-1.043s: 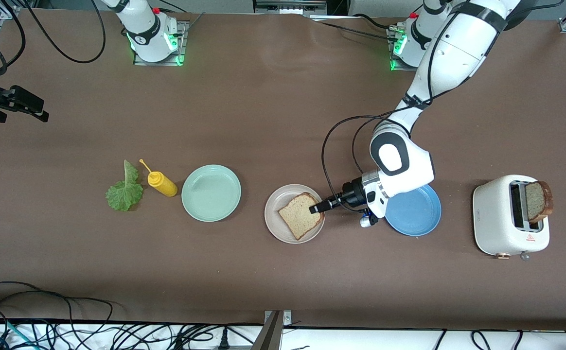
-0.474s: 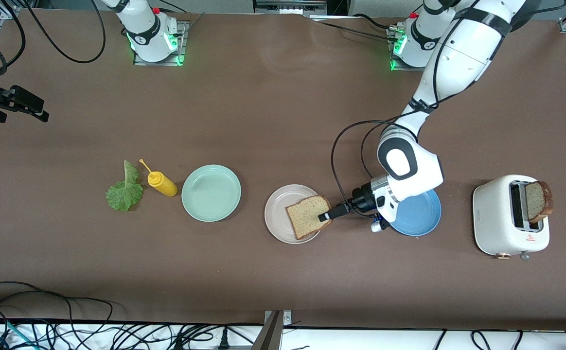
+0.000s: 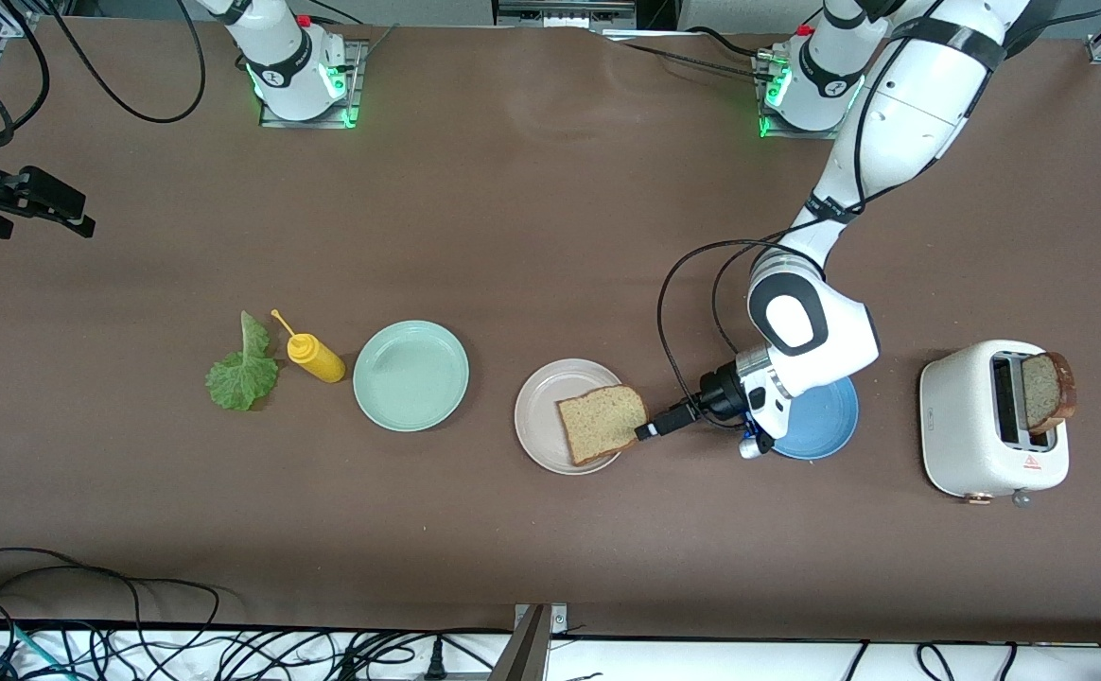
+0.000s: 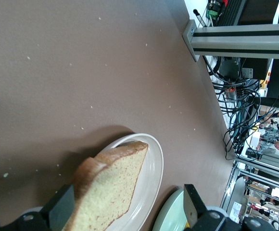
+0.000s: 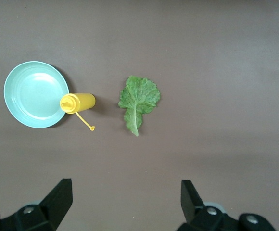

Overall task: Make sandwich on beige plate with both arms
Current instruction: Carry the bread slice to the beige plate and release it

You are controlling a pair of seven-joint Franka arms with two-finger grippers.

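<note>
Front view: left gripper [image 3: 650,431] sits low just beside the round pale beige plate [image 3: 539,416], fingers spread, holding nothing; the square tan bread slice [image 3: 602,422] lies on that plate, one corner overhanging the rim toward the gripper; ruffled green lettuce leaf [image 3: 242,371] lies well apart, toward the right arm's end.
Left wrist view: bread slice between the open fingers [image 4: 62,208], untouched; back off level to avoid dragging it.
Right wrist view: right gripper [image 5: 125,199] waits, fingers apart, well to the side of the lettuce; move over it, descend, pinch the stem.
</note>
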